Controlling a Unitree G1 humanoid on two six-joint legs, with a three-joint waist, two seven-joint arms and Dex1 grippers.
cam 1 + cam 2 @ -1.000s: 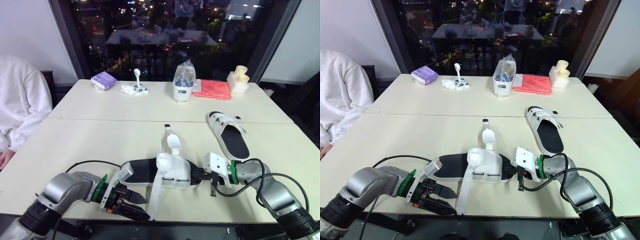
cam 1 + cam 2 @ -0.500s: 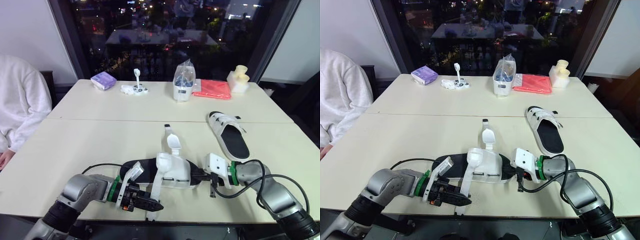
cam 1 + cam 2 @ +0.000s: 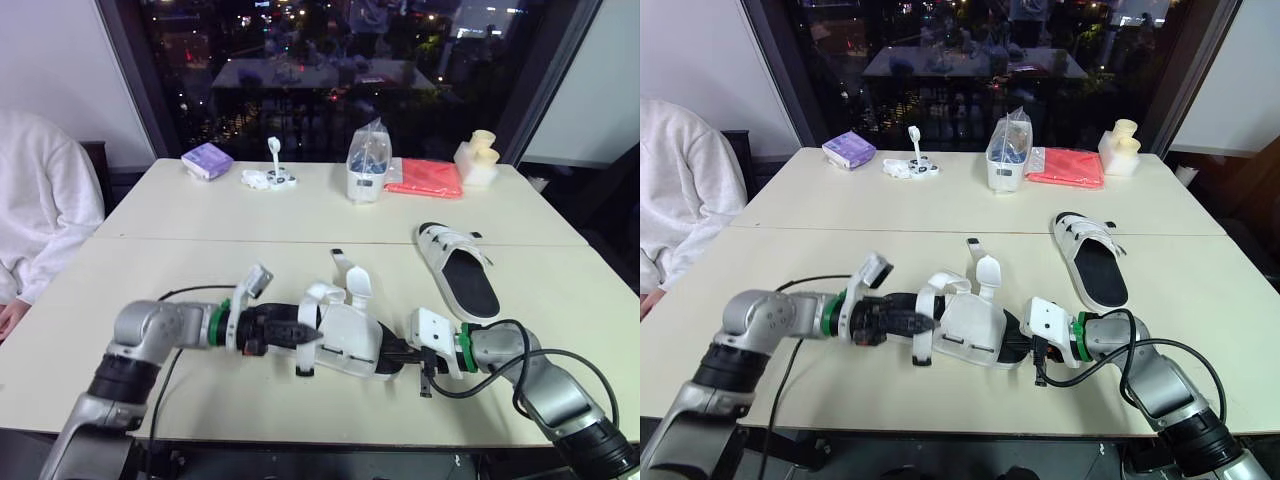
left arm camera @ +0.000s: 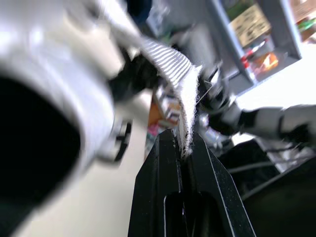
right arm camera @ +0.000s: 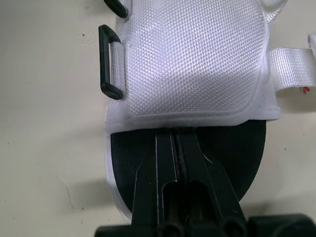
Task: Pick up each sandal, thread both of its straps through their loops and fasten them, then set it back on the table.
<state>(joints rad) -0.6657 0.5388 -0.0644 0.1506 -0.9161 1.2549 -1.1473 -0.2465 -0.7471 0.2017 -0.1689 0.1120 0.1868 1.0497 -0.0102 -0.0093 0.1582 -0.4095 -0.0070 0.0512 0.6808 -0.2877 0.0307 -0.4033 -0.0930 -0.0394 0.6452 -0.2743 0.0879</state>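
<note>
The sandal (image 3: 350,340) lies near the table's (image 3: 200,250) near edge, between both grippers. The left gripper (image 3: 303,332) pinches its loose strap (image 4: 183,94) from the left. The right gripper (image 5: 177,143) clamps its right end.

— What did you see the near sandal (image 3: 345,340) made of?
— You saw a white upper of dimpled mesh with a smooth moulded rim, a matt black footbed, a strap (image 4: 169,60) of ribbed woven webbing, fuzzy at its edge, and loops (image 5: 103,64) of hard black plastic.
— And elsewhere?
— Under it lay a matt cream table (image 3: 200,250); beyond it, a crinkled clear plastic bag (image 3: 368,150) and a folded red cloth (image 3: 425,178).
</note>
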